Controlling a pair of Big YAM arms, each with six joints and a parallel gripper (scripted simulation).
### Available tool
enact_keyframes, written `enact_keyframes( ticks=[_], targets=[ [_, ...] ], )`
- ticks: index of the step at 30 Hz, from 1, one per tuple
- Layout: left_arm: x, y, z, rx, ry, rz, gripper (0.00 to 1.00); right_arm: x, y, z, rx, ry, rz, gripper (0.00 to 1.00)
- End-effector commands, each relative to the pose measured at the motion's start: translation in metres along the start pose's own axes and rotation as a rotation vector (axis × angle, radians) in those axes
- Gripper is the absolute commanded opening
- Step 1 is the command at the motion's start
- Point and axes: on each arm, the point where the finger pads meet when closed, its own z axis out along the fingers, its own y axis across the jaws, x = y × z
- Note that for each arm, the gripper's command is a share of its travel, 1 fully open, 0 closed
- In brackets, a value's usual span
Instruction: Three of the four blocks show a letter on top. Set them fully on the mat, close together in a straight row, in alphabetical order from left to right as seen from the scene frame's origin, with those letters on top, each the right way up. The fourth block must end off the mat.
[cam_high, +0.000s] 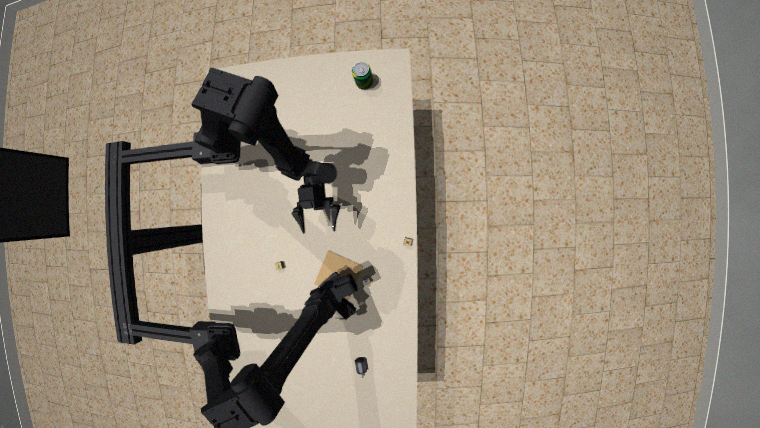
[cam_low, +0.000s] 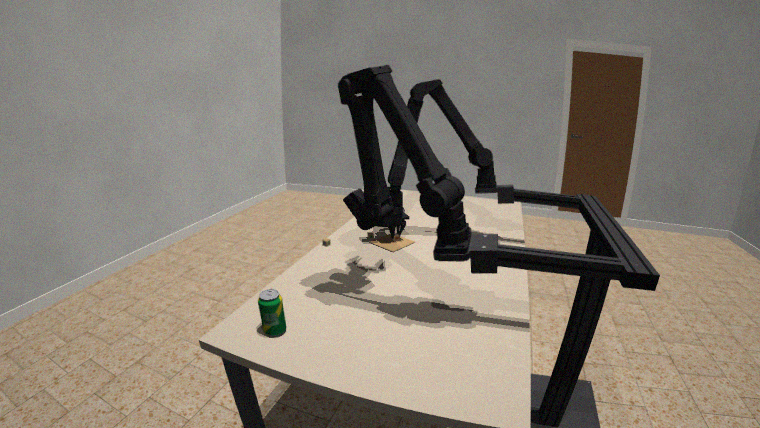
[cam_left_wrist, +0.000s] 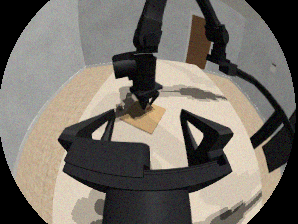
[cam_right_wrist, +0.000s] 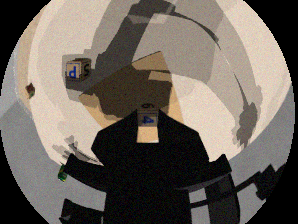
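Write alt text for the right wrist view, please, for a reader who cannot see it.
A small wooden cube block marked with a blue 4 sits between the fingers of the black tool, over a tan square mat; another wooden block, showing a blue P, lies off the mat.

Four blocks (cam_high: 280, 265) (cam_high: 407, 241) (cam_high: 368, 280) (cam_low: 326, 242) (cam_right_wrist: 77, 70) (cam_right_wrist: 147, 118), one mat (cam_high: 330, 263) (cam_low: 393, 245) (cam_left_wrist: 152, 122) (cam_right_wrist: 176, 112), one can (cam_high: 362, 76) (cam_low: 272, 313) (cam_right_wrist: 62, 173), two arms (cam_high: 281, 140) (cam_high: 297, 340) (cam_low: 366, 143) (cam_low: 454, 114) (cam_left_wrist: 150, 30) (cam_right_wrist: 147, 200).
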Motion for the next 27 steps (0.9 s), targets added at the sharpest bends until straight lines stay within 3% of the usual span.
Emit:
enact_keyframes(
  ticks=[1,8,16,27],
  targets=[
    [-0.005,0.004,-0.001,-0.004,-0.012,0.034,1.00,0.001,0.009,-0.018,-0.025,-0.005,-0.002,0.20],
    [-0.005,0.004,-0.001,-0.004,-0.012,0.034,1.00,0.003,0.008,-0.056,-0.026,-0.007,-0.003,0.20],
    [-0.005,0.004,-0.001,-0.004,-0.012,0.034,1.00,-0.016,-0.007,-0.054,-0.031,-0.009,-0.041,0.20],
    [-0.005,0.004,-0.001,-0.004,-0.012,0.034,1.00,-0.057,-0.079,-0.043,-0.023,-0.008,-0.010,0.20]
  ],
)
